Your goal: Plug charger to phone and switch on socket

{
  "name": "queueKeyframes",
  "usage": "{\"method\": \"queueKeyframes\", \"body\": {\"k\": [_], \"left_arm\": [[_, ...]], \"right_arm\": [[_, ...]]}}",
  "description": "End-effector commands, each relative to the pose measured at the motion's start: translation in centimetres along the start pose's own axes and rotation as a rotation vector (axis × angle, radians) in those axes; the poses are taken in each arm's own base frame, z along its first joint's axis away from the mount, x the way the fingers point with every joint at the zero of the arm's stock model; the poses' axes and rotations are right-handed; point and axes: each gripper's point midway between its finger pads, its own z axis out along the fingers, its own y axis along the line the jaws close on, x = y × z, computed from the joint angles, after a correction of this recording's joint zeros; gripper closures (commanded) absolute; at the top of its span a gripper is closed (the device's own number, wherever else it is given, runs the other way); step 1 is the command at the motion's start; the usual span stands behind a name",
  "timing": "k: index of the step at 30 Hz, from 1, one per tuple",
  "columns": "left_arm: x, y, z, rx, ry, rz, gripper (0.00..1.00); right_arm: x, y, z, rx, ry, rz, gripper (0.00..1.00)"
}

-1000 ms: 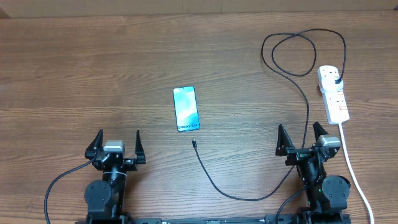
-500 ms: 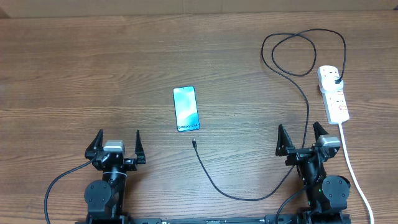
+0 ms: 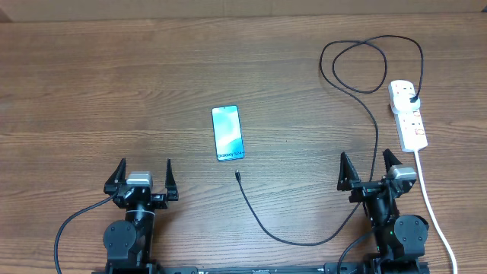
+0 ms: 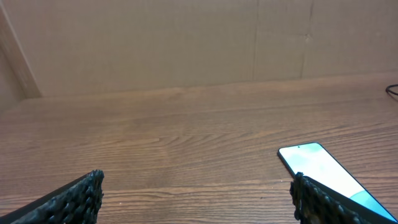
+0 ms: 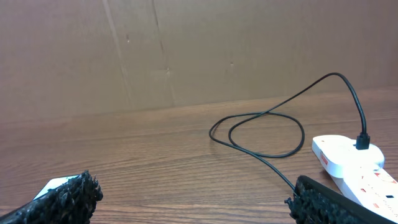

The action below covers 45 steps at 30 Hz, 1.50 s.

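Note:
The phone (image 3: 228, 133) lies flat in the middle of the table, its light blue screen lit and facing up. It also shows in the left wrist view, the phone (image 4: 323, 168) partly behind the right finger. The charger (image 3: 304, 243) is a thin black cable. Its connector tip (image 3: 237, 175) rests just below the phone, and its black plug (image 3: 412, 97) sits in the white socket (image 3: 409, 114) at the right. My left gripper (image 3: 144, 167) is open near the front edge, left of the phone. My right gripper (image 3: 364, 160) is open over the cable, holding nothing.
The socket's thick white cord (image 3: 430, 198) runs down to the front edge past my right arm. The charger loops (image 5: 261, 134) on the table behind the socket (image 5: 354, 158). A brown cardboard wall (image 4: 186, 43) stands along the table's far edge.

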Motion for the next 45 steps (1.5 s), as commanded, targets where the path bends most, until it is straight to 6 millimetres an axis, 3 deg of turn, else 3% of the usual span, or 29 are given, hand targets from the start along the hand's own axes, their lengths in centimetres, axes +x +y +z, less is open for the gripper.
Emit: {"method": "queueKeyframes", "body": {"k": [1,12,18,22,29,35,41,45], "left_arm": [[0.0,0.3,0.0,-0.018,-0.005,0.011,0.0],[-0.1,0.2,0.0,-0.009,-0.009,0.011,0.0],[-1.5,-2.3,-0.3,0.137,-0.066,0.015,0.0],[-3.8,-2.2,-0.8,0.14,-0.109,-0.009,0.0],[-10.7,-3.0,-2.0,0.207,-0.143,-0.038,0.0],[-14.8,-4.7,-0.4,0.332,0.044,-0.066,0.0],[-17.8,-7.0,2.0,0.491,0.39,-0.159,0.0],[-17.4,-7.7,3.4,0.512,0.565,-0.2,0.0]], "right_arm": [[0.2,0.2,0.0,-0.01,-0.002,-0.005,0.0],[0.2,0.2,0.0,-0.01,-0.002,-0.005,0.0],[0.2,0.2,0.0,-0.01,-0.002,-0.005,0.0],[0.2,0.2,0.0,-0.01,-0.002,-0.005,0.0],[0.2,0.2,0.0,-0.01,-0.002,-0.005,0.0],[0.2,0.2,0.0,-0.01,-0.002,-0.005,0.0],[0.2,0.2,0.0,-0.01,-0.002,-0.005,0.0],[0.2,0.2,0.0,-0.01,-0.002,-0.005,0.0]]}}
